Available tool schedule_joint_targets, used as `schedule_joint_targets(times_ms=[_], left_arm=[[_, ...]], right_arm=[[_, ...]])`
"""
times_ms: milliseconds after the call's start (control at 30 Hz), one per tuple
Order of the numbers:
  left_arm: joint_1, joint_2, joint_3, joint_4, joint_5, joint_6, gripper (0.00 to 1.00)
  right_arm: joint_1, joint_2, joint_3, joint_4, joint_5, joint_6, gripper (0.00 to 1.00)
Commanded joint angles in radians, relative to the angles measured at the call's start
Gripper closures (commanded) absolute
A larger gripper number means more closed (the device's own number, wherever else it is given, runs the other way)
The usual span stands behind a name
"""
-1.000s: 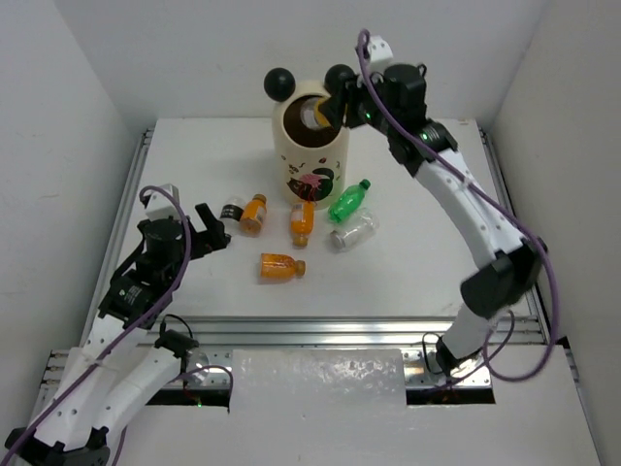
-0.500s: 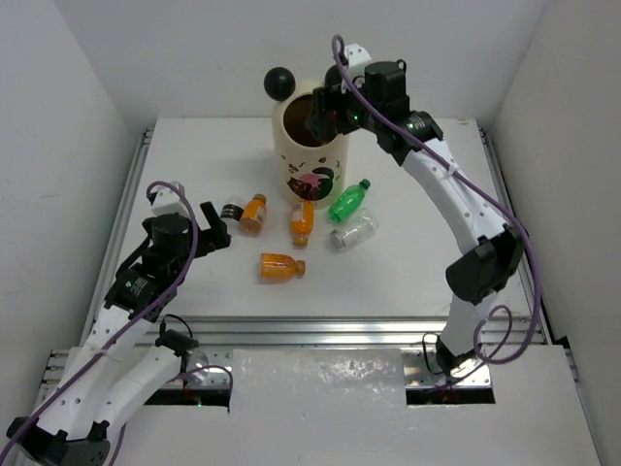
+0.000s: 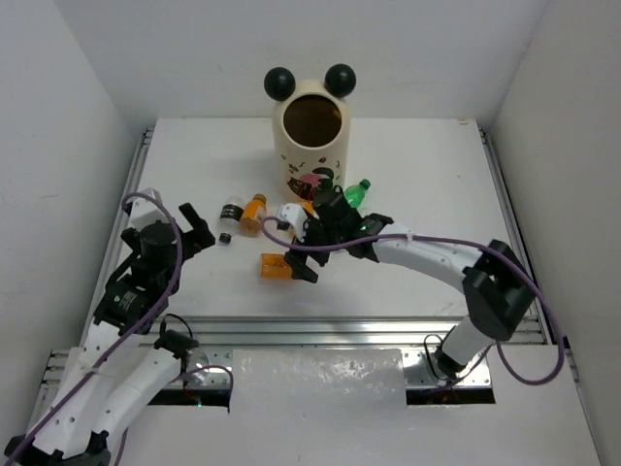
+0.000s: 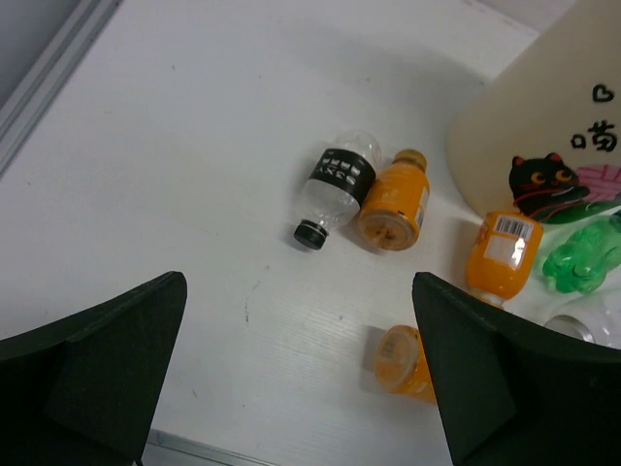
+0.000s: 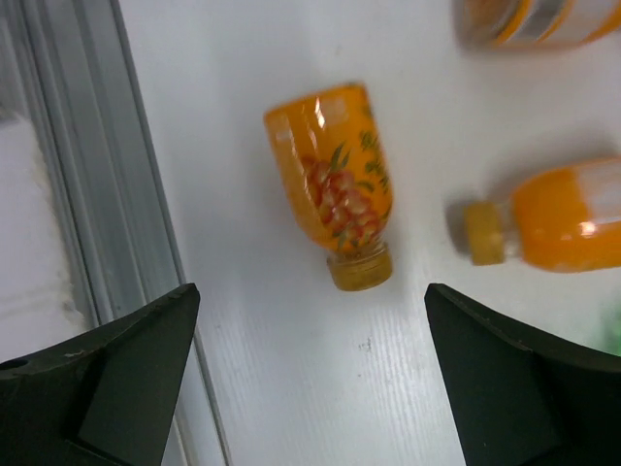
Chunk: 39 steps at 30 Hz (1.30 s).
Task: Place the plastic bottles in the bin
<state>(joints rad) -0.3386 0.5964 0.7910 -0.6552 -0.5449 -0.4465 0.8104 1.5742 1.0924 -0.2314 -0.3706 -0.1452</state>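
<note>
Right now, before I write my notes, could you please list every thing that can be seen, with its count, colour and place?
Bin: one, cream with two black balls on its rim, upright at the far side of the table.
Orange bottles: three, lying down; this one beside the labelled clear bottle, one at the bin's foot, one nearest the arms.
Green bottle: one, lying right of the bin's foot.
Clear bottle with black label: one, leftmost.
Second clear bottle: one, mostly hidden, below the green one.
Table: one, white.
Metal rails: three, silver, at the near, left and right edges.
Left gripper: open, empty.
Right gripper: open, above the nearest orange bottle.
</note>
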Motion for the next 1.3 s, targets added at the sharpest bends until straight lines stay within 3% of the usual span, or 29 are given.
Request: schedule_joint_targets(times_ms=[0,333,633,767,1000,1100,1133,1267], left_arm=[[0.013,-0.043,0.04,0.014,-0.052,-0.026,0.0],[0.013,-0.01,0.031,0.045,0.029,0.014,0.0],[0.013,-0.015,0.025,0.068,0.082,0.032,0.0],[0.013,0.0,0.024,0.072,0.114,0.042,0.0],[0.013,0.014,0.025,0.075,0.128,0.046,0.0],[0.013,0.01,0.024,0.075,0.128,0.046,0.0],[0.013,0.006,0.022,0.075,0.129,0.046,0.0],[0.012,-0.001,0.036,0.062,0.154,0.037,0.0]], right_arm=[[0.041,0.058,-0.019,0.098,0.005,-0.112,0.02],[0.061,0.273,-0.029,0.225,0.073,-0.162,0.09],[0.075,0.299,-0.184,0.578,0.168,-0.099,0.18],[0.078,0.319,-0.17,0.616,0.222,-0.053,0.27],[0.078,0.353,-0.086,0.549,0.278,0.113,0.24],[0.079,0.337,-0.106,0.567,0.292,0.139,0.45],[0.079,0.325,-0.12,0.572,0.286,0.139,0.58],[0.101,0.244,-0.19,0.584,0.237,0.174,0.81]])
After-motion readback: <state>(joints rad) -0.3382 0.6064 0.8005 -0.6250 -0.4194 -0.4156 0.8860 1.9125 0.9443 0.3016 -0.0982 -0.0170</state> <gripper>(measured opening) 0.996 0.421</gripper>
